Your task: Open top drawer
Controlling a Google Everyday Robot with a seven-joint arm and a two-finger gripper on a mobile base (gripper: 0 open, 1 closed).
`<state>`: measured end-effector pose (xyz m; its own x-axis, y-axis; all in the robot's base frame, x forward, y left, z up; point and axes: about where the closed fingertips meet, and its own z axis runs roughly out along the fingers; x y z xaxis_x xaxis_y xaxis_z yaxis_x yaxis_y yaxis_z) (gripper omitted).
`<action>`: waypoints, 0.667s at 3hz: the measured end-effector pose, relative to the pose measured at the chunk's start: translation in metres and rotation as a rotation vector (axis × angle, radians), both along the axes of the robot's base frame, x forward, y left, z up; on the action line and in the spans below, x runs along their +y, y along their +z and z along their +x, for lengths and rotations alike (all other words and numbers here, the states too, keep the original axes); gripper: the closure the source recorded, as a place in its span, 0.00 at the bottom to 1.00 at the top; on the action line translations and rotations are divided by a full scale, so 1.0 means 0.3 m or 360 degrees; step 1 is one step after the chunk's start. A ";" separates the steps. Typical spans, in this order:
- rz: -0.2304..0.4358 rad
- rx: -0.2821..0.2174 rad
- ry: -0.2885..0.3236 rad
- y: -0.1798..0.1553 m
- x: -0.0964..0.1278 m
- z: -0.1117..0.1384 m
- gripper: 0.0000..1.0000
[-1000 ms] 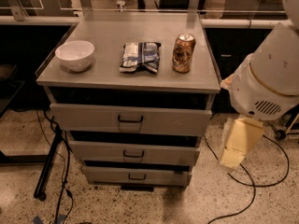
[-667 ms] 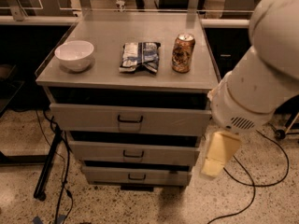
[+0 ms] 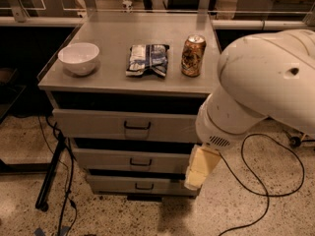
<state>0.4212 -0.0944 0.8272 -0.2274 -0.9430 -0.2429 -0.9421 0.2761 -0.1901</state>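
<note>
The top drawer (image 3: 98,124) is a wide grey metal front with a small black pull handle (image 3: 137,126) at its centre, under the cabinet's top and a dark gap. My big white arm (image 3: 261,82) covers the cabinet's right side. My gripper (image 3: 199,167), cream-coloured, hangs below the arm and points down in front of the right ends of the two lower drawers. It is to the right of the top drawer's handle and lower than it, and holds nothing that I can see.
On the cabinet top (image 3: 113,75) stand a white bowl (image 3: 78,58), a blue-white snack bag (image 3: 147,59) and a brown can (image 3: 193,56). Two lower drawers (image 3: 128,162) have the same handles. Black cables (image 3: 266,181) and a black stand leg (image 3: 51,173) lie on the speckled floor.
My arm has swung left, in front of the cabinet's right side. The gripper has moved left from beside the cabinet to the drawers' right ends. The drawers have not moved.
</note>
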 end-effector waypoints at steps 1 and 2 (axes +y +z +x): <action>0.0050 -0.0010 0.0008 -0.037 0.017 -0.002 0.00; 0.0120 -0.0023 0.0065 -0.166 0.152 0.118 0.00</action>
